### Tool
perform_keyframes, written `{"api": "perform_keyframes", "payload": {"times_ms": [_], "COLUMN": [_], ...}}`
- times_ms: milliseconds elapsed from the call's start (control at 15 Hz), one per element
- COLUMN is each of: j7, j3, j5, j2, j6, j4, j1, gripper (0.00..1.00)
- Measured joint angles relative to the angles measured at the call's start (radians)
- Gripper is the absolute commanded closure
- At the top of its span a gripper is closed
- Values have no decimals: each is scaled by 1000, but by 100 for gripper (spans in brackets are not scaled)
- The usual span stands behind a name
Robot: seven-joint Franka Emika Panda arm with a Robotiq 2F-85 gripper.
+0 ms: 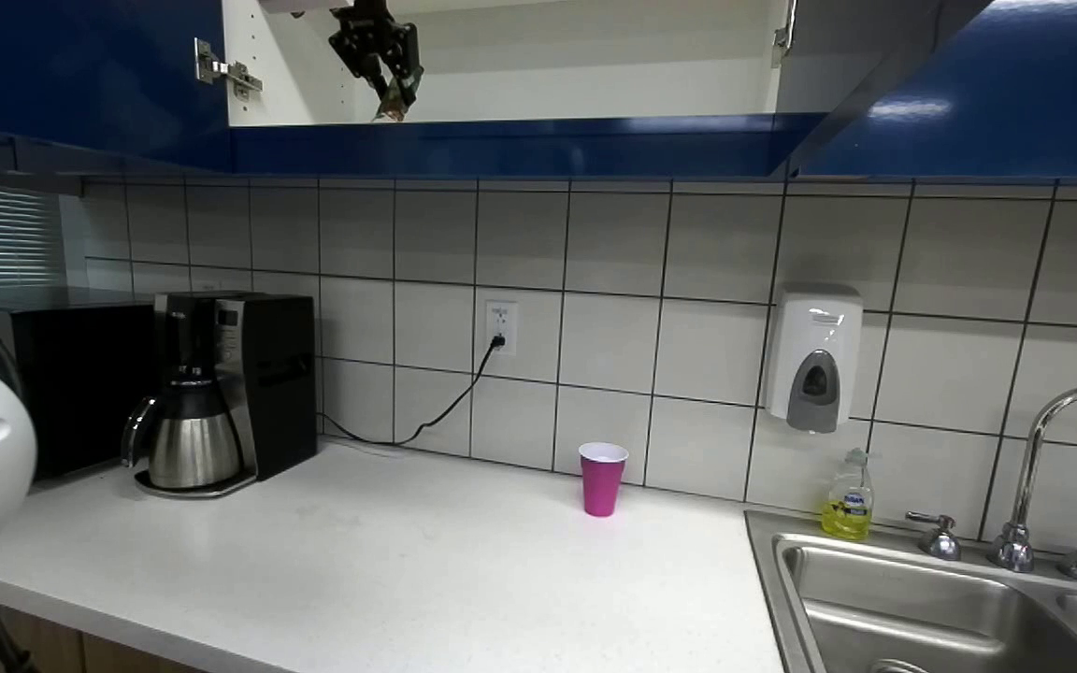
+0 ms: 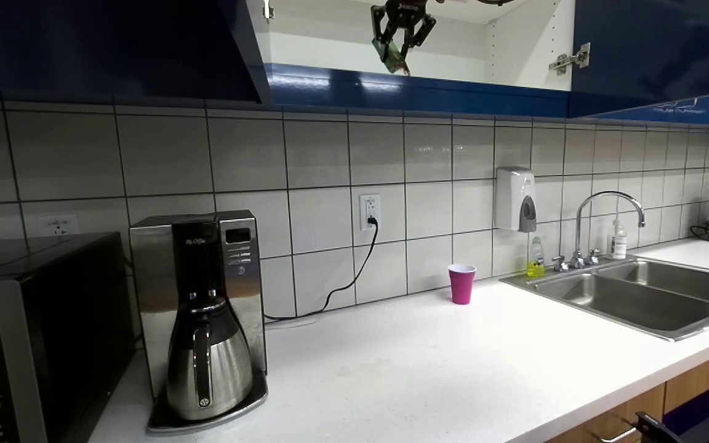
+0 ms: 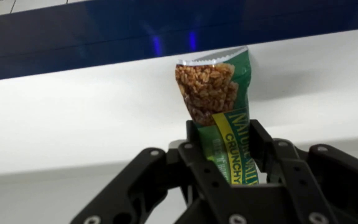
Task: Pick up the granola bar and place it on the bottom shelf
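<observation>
Gripper (image 3: 224,133), nearest in the wrist view, clamps the granola bar (image 3: 210,90) from both sides. It points downward, tilted, over the bottom shelf (image 3: 89,118), close to the dark blue trim (image 3: 104,35); contact with the shelf cannot be determined. In both exterior views, a pink cup (image 1: 602,486) stands below on the tabletop (image 1: 426,570), left of the sink (image 1: 903,589) and right of the coffee maker (image 1: 279,402).

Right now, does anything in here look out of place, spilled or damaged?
Nothing looks spilled or damaged. At most, the granola bar looks odd, slanted in jaws closed on it over the bottom shelf, though that fits the job of shelving it. Whether its tip touches down, I can't tell.
</observation>
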Motion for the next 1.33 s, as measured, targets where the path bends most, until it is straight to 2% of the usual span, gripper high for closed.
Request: {"api": "perform_keyframes", "payload": {"times_ms": [467, 533, 600, 867, 1333], "j7": [0, 0, 0, 3, 16], "j3": [-20, -22, -24, -30, -43], "j5": [-9, -12, -15, -25, -28], "j2": [57, 64, 70, 89, 105], "j6": [-55, -63, -70, -102, -134], "j4": [78, 87, 96, 130, 165], "j1": [7, 8, 9, 12, 31], "gripper": [82, 52, 31, 2, 0]}}
